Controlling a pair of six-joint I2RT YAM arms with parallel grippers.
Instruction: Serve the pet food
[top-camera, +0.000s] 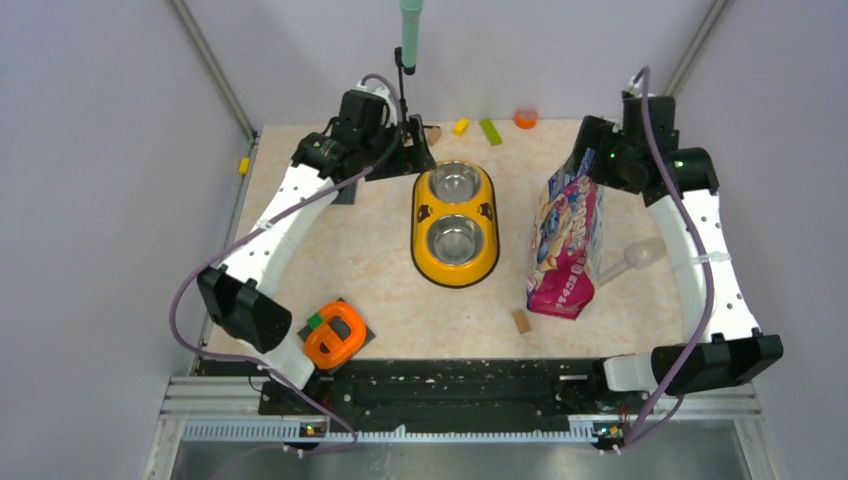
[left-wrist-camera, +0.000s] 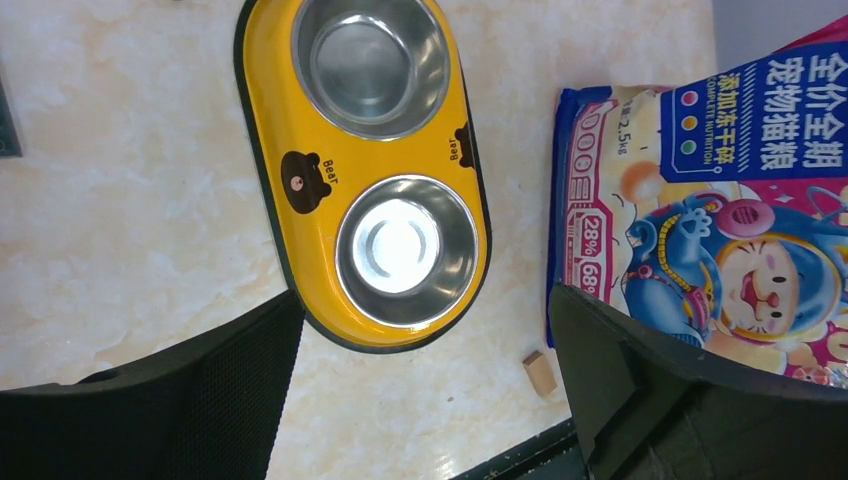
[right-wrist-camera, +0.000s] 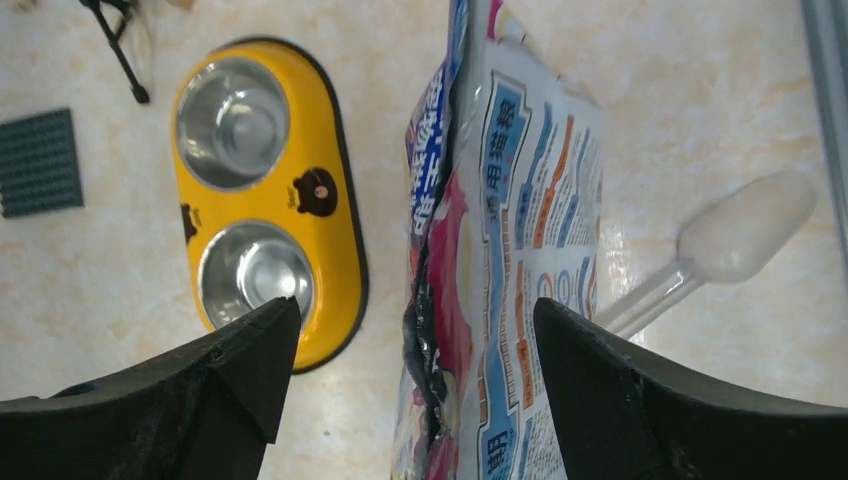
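A glossy pink, blue and white bag (top-camera: 567, 240) stands right of a yellow double bowl (top-camera: 455, 222) whose two steel cups are bare. The pet food itself is hidden inside the bag. In the right wrist view the bag's (right-wrist-camera: 520, 200) torn top edge runs up between the open fingers of my right gripper (right-wrist-camera: 415, 340), touching neither. From above, the right gripper (top-camera: 592, 150) hangs over the bag's far end. My left gripper (top-camera: 403, 155) hovers at the bowl's far left, open and holding nothing. In the left wrist view it (left-wrist-camera: 425, 400) looks down on the bowl (left-wrist-camera: 270, 120) and the bag (left-wrist-camera: 700, 200).
A clear plastic scoop (top-camera: 633, 260) lies right of the bag. A tan block (top-camera: 520, 320) sits near the bag's front corner. An orange ring-shaped object (top-camera: 335, 335) rests on a black mat at front left. Yellow (top-camera: 460, 127), green (top-camera: 490, 131) and orange (top-camera: 525, 118) pieces lie along the back edge.
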